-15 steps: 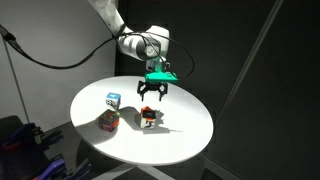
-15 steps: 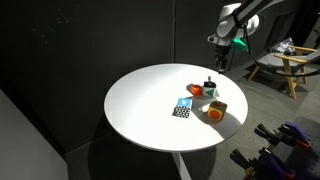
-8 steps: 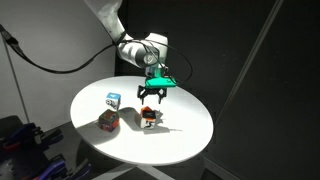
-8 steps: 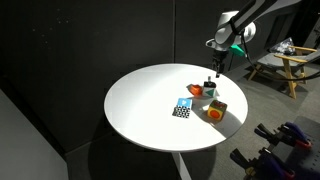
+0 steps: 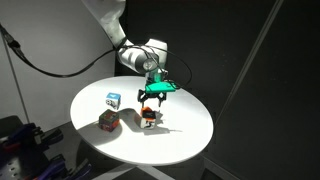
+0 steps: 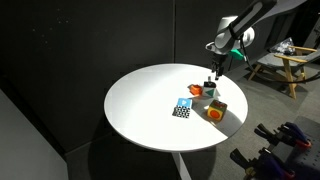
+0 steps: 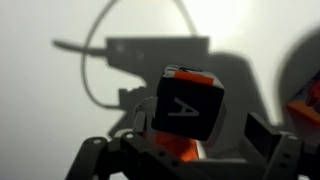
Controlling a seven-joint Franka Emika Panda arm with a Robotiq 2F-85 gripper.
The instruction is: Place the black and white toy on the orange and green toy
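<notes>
The black and white toy (image 5: 150, 117) stands on the round white table (image 5: 190, 135). In the wrist view it is a dark block with a white letter A (image 7: 187, 105), with orange showing behind it. My gripper (image 5: 152, 97) hangs just above it, open and empty, its jaws spread to either side of the block (image 7: 190, 157). In an exterior view the gripper (image 6: 212, 79) is over the same block (image 6: 210, 91). The orange and green toy (image 6: 217, 110) sits nearer the table's edge and also shows in an exterior view (image 5: 108, 121).
A blue-topped cube with a black-and-white face (image 6: 182, 108) (image 5: 113, 100) stands toward the table's middle. An orange, irregularly shaped toy sits beside the black and white toy. A chair (image 6: 285, 62) stands beyond the table.
My gripper has come down closer over the black and white toy. The toys have not moved.
</notes>
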